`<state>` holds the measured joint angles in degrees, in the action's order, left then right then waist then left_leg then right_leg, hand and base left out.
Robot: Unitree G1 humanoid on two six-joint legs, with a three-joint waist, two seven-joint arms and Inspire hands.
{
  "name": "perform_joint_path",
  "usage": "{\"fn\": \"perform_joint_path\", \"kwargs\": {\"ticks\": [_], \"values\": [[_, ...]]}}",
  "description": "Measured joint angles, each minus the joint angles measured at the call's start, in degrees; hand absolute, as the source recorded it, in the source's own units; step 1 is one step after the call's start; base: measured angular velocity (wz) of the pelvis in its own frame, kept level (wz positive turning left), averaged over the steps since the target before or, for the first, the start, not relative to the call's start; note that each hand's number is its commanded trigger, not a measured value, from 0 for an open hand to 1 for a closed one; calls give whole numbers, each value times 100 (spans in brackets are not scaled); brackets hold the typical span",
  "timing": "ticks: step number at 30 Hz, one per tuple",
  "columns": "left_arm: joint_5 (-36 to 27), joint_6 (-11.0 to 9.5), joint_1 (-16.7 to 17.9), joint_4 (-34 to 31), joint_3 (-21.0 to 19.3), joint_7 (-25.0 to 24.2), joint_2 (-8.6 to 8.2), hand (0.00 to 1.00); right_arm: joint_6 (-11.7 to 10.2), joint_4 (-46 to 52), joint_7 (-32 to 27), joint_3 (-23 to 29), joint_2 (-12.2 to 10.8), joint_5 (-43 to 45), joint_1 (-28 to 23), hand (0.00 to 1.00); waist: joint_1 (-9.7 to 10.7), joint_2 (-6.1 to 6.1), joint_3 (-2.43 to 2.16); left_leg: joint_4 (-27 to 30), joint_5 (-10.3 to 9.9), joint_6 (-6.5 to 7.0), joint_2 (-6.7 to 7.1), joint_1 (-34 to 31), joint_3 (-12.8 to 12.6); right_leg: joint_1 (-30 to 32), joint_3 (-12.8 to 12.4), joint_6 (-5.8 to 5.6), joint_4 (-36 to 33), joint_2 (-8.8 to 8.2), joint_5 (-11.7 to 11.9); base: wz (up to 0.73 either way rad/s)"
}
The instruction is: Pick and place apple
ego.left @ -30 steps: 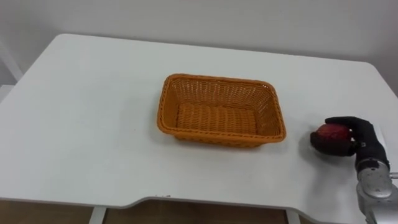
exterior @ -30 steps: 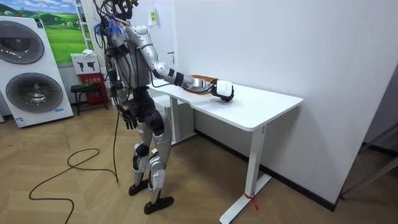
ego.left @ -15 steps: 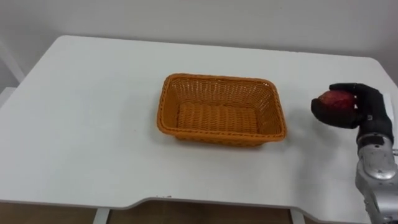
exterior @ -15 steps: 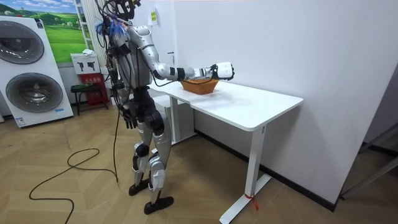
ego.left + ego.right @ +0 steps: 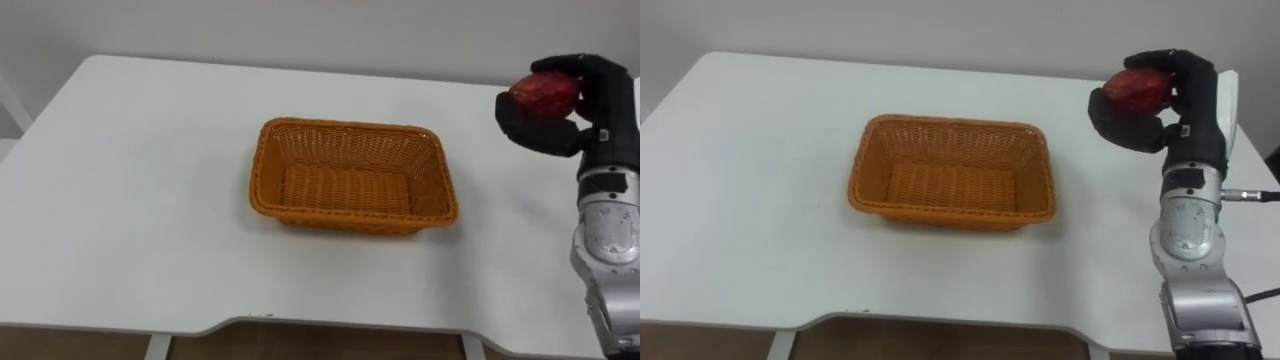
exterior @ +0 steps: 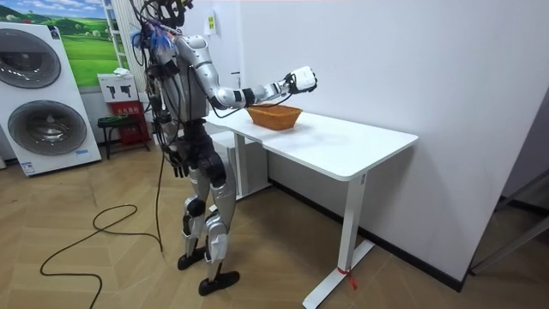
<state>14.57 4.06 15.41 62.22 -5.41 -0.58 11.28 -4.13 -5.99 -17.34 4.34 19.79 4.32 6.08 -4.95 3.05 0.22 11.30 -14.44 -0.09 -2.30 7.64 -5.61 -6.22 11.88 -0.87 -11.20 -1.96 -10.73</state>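
As we looked out from the near edge, the white table (image 5: 130,220) stretched away. The orange wicker basket (image 5: 350,212) sat near its middle, its woven floor showing bare. Plain tabletop lay between the basket and the right hand (image 5: 603,95). That hand hung above the table's far right part, well apart from the basket, its dark fingers curled around the red apple (image 5: 543,92), clear of the surface. In the room view we saw the robot standing at the table's long front side, its left hand (image 6: 177,163) down by its hip and stacked washing machines (image 6: 39,94) behind it.
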Motion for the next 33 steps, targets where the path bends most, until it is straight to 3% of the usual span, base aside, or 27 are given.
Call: {"fn": "perform_joint_path", "kwargs": {"ticks": [5,7,18,20,21,28,33], "values": [[-26,5,-72,31,18,2,3,0,-3,545,210,-437,0,-73,2,100,-13,-34,-1,18,4,-6,-5,-22,-18,54,-14,0,-49,-2,0,-2],[-41,-47,-207,186,80,22,6,0,-5,614,329,-692,-2,-70,22,100,-105,-42,5,15,4,-6,-4,-13,-26,47,-29,0,-42,-3,0,0],[-41,-88,-314,220,512,40,-31,0,-4,860,809,-1186,-76,40,75,100,-251,-55,15,15,4,-6,-5,-25,-29,57,-14,-1,-34,-1,1,0],[-44,-88,-329,216,520,38,-34,0,-4,864,913,-1242,-160,96,75,13,-250,-54,14,23,4,-6,-6,-28,-29,58,-12,0,-34,-1,1,0],[-47,-89,-330,216,521,37,-31,0,-4,890,946,-1280,-179,120,75,0,-254,-55,14,29,4,-6,-6,-39,-25,58,-3,0,-35,-3,2,0],[-45,-111,-360,207,636,-7,14,0,-5,934,1050,-1581,-230,550,78,0,-272,-17,-12,40,4,-6,-4,-27,11,50,35,3,-36,-10,4,1],[-46,-119,-373,207,676,-7,14,0,-5,939,1074,-1684,-235,602,77,0,-273,-29,-5,41,4,-6,-3,-17,38,28,55,3,-35,-13,4,0]]}}
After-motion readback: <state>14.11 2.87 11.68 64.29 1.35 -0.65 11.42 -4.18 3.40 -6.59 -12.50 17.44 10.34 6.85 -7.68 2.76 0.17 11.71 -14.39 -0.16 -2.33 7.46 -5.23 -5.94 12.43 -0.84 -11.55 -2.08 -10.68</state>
